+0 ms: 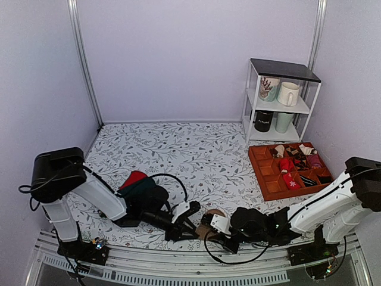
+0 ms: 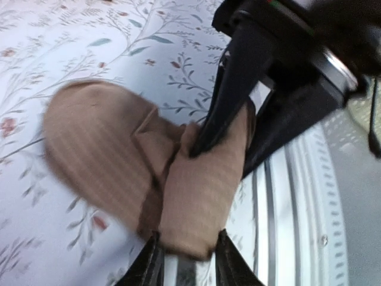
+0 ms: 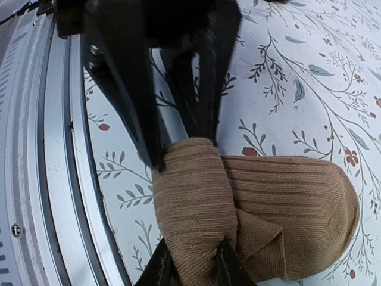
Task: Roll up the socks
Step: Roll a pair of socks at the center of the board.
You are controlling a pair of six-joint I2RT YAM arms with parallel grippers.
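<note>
At the bench (image 1: 178,149) near edge, L end effector (image 2: 187,253) opens at one end of the socks roll & R end effector (image 3: 193,259) clamps the other, prob. so it can't unwind

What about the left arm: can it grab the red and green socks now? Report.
Probably not yet: the left claw is just letting go of the tan socks, and the red and green socks lie well behind it.

The left end effector (image 1: 189,230) and right end effector (image 1: 215,233) meet at the socks (image 1: 212,213)
</note>
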